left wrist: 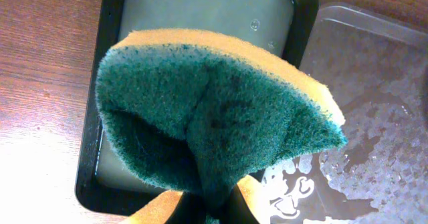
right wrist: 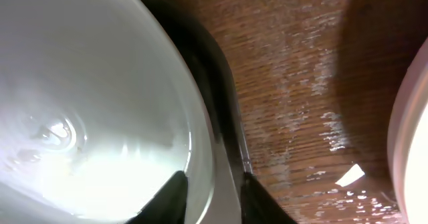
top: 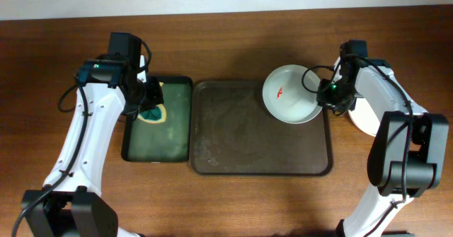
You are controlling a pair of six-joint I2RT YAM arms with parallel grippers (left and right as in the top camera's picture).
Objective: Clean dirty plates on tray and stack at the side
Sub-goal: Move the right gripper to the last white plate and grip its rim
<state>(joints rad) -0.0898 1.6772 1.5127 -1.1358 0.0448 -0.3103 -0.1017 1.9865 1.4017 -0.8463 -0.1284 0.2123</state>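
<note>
One white plate (top: 290,94) with a small red smear (top: 281,93) sits at the far right corner of the dark brown tray (top: 262,159). My right gripper (top: 327,95) is closing on the plate's right rim. In the right wrist view its fingers (right wrist: 214,194) straddle the rim of the plate (right wrist: 87,83), one inside and one outside. More white plate (top: 362,118) lies on the table right of the tray, mostly hidden by the right arm; its edge shows in the right wrist view (right wrist: 411,130). My left gripper (top: 150,110) is shut on a green and yellow sponge (left wrist: 214,110).
The sponge hangs over a smaller black tray (top: 159,141) with a green inside, left of the brown tray; it also shows in the left wrist view (left wrist: 93,150). The brown tray's floor (left wrist: 374,103) is wet with streaks. Wet patches lie on the wooden table (right wrist: 301,70) right of the tray.
</note>
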